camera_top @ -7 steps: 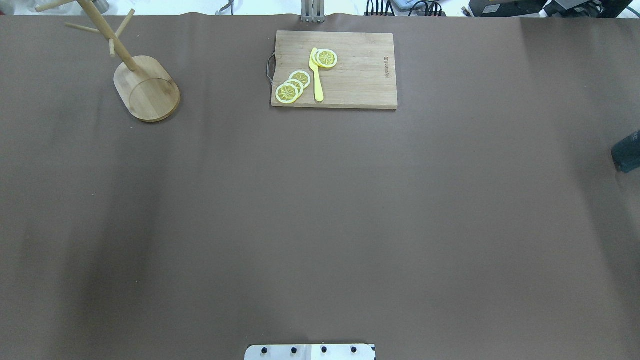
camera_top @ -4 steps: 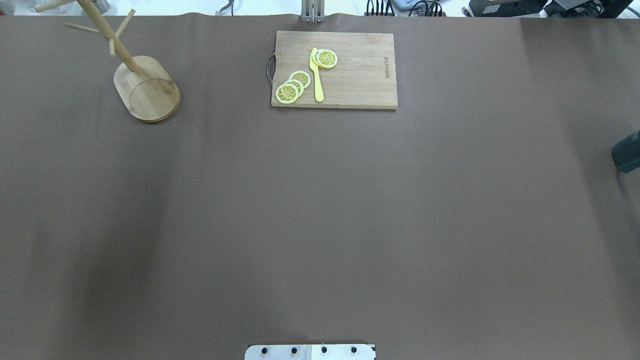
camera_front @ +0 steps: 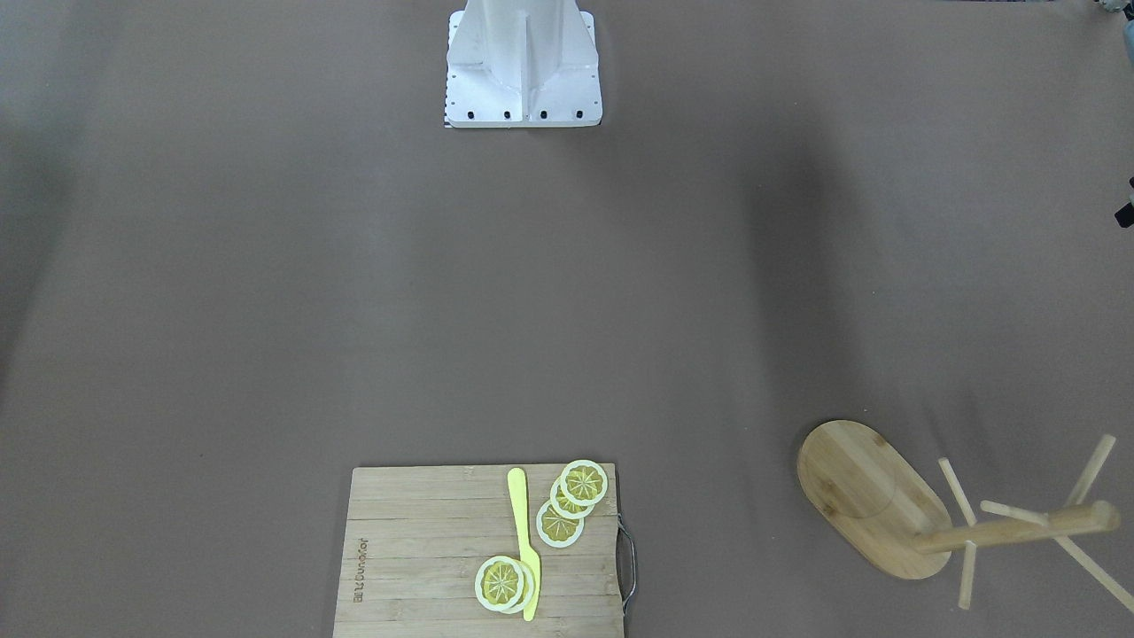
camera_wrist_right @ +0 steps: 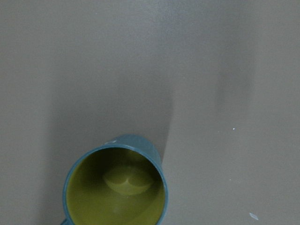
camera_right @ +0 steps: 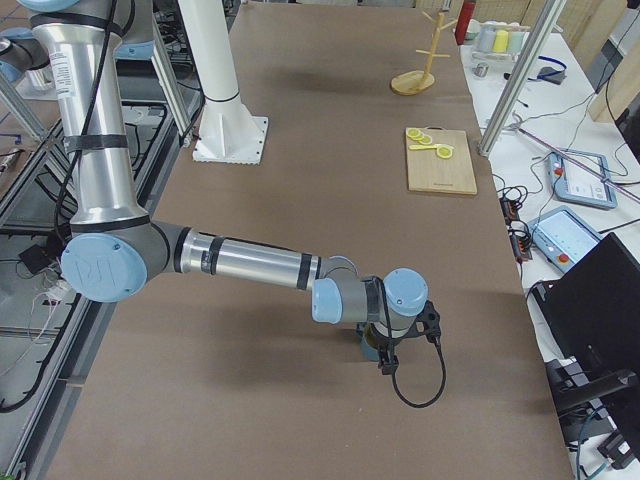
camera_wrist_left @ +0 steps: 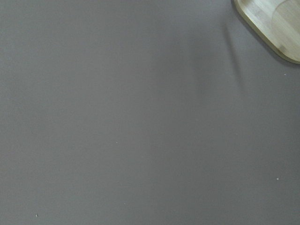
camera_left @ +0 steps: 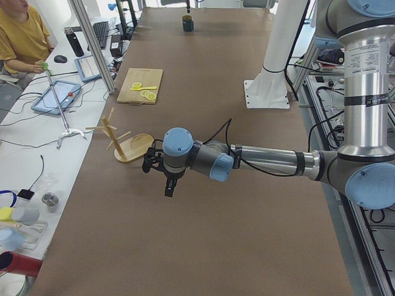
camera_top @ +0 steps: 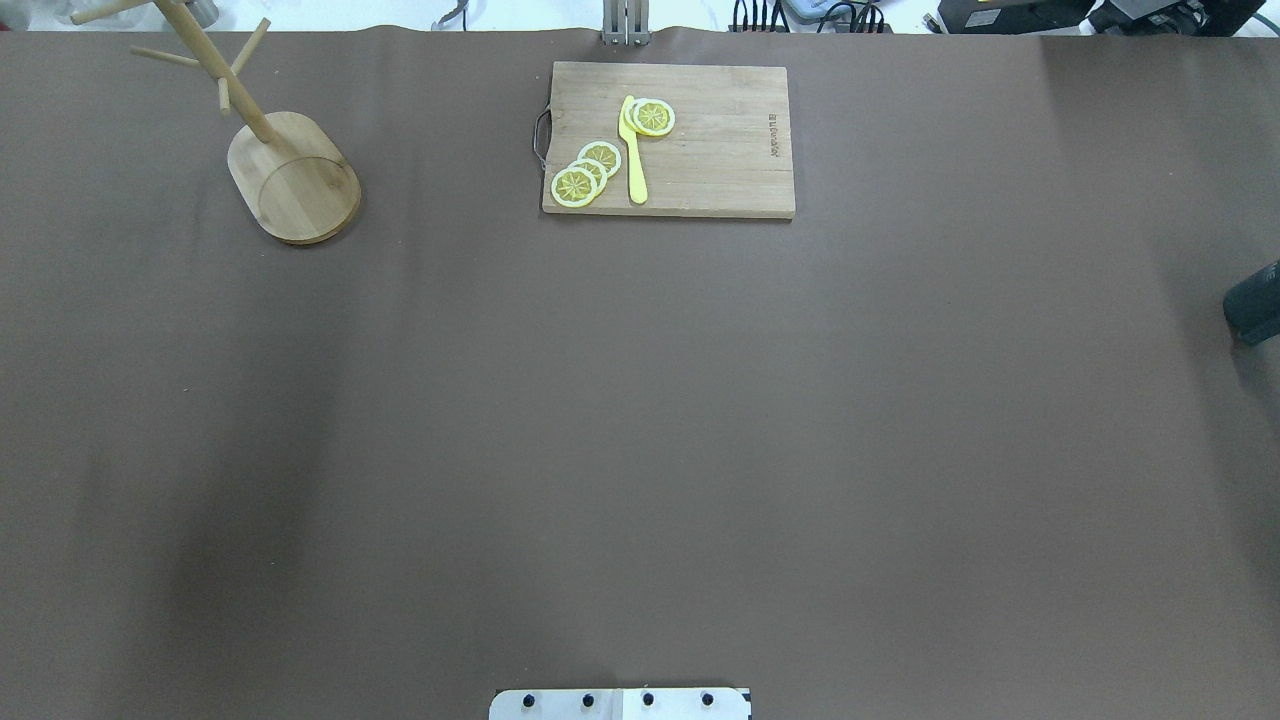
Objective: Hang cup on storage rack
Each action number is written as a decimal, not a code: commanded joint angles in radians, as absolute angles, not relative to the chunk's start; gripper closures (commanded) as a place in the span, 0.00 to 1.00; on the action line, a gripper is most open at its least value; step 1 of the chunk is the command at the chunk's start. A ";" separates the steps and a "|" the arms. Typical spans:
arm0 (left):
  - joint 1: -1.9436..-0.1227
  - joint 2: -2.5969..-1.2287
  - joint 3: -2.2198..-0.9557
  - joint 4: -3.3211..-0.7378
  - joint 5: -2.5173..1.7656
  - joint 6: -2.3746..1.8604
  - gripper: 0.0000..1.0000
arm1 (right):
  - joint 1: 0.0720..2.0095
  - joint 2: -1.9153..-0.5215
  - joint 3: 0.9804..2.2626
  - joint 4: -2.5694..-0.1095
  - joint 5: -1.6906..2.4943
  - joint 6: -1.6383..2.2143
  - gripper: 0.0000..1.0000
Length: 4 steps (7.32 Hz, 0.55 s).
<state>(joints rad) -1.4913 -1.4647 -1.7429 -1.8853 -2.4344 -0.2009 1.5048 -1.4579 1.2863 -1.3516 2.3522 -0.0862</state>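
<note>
The cup [camera_wrist_right: 117,187], slate-blue with a yellow-green inside, stands upright at the table's far right edge [camera_top: 1255,305]. The right wrist view looks straight down into it. My right gripper [camera_right: 383,360] hangs just over the cup [camera_right: 370,345] in the exterior right view; it is open. The storage rack [camera_top: 295,175], a bamboo mug tree, stands empty at the far left [camera_front: 873,496]. My left gripper [camera_left: 168,191] hovers above the cloth close to the rack [camera_left: 133,145], with a corner of the rack's base in its wrist view [camera_wrist_left: 276,23]. This gripper is open.
A wooden cutting board [camera_top: 690,140] with lemon slices and a yellow knife [camera_top: 633,150] lies at the far middle of the table. The robot's white base [camera_front: 523,62] stands at the near middle edge. Brown cloth covers the table.
At the overhead view's right edge the cup stands as before. Rack and cutting board have not moved.
</note>
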 commanded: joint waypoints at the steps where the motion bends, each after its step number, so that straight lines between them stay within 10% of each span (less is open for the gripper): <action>1: -1.491 -1.465 -1.740 -1.908 -2.434 -0.225 0.01 | 1.456 -1.451 1.256 -1.309 2.349 -0.048 0.03; 4: -1.491 -1.463 -1.743 -1.908 -2.434 -0.225 0.01 | 1.437 -1.427 1.189 -1.302 2.347 -0.048 0.21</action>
